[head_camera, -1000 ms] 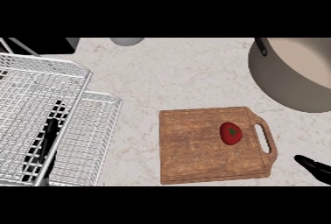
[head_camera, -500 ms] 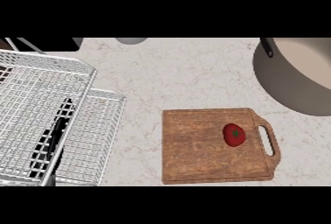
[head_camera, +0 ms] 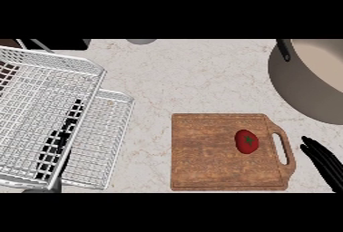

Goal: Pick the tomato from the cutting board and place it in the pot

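Head view shows the tomato (head_camera: 247, 141) lying near the cutting board's (head_camera: 208, 158) handle end, untouched. Right hand (head_camera: 323, 159), fingers straight and empty, sits beside that edge; it should approach from above, curl round the fruit, then lift toward the pot (head_camera: 305, 81).

head cam, steep down, counter (head_camera: 201, 77)

The pale speckled counter (head_camera: 188, 81) carries a white wire rack (head_camera: 47, 118) at left, a wooden cutting board (head_camera: 214, 158) near the front, and a grey pot (head_camera: 305, 86) at right.
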